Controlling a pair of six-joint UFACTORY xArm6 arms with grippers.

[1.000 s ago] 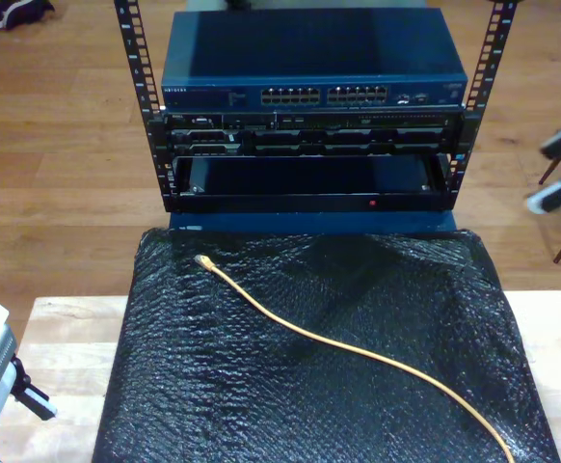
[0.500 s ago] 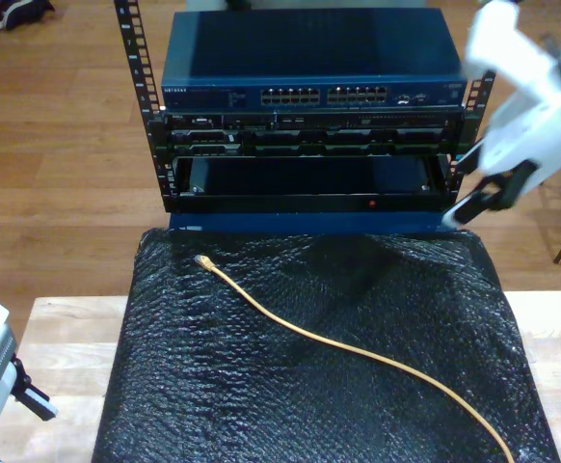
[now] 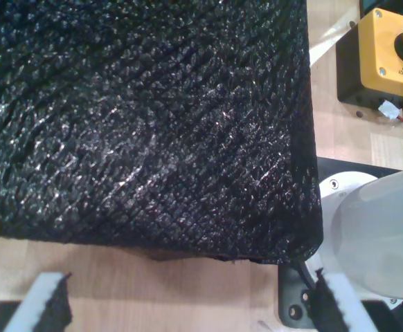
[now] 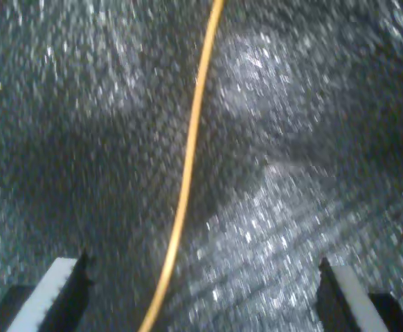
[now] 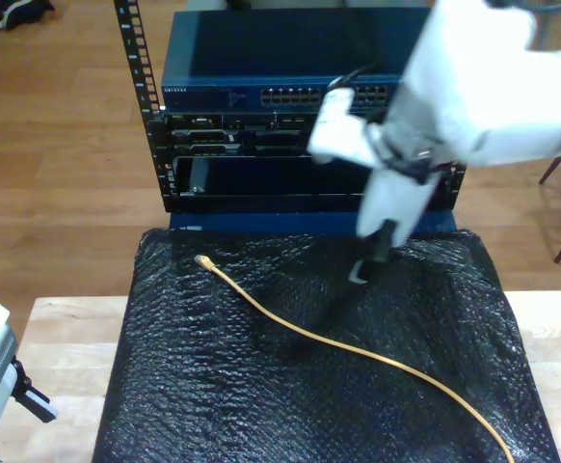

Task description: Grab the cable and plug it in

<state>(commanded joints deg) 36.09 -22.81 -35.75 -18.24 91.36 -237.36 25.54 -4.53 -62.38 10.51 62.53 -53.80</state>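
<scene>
The thin yellow-orange network cable (image 5: pixel 358 349) is left lying ungrasped on black bubble wrap (image 5: pixel 213 386); my second gripper (image 4: pixel 208 304) is held above it, fingers (image 4: pixel 56 290) wide, as are my first gripper's (image 3: pixel 187 311).

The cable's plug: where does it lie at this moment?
In the exterior view, the plug lies on the black mat near its far corner on that view's left, just before the rack.

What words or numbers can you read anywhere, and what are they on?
"STOP": part of the small print on the yellow emergency stop box, in the first wrist view; the rest of that line is too small to read.
White lettering at one end of the blue network switch, in the exterior view: too blurred to read.
Nothing is written on the cable or the black bubble wrap.
</scene>
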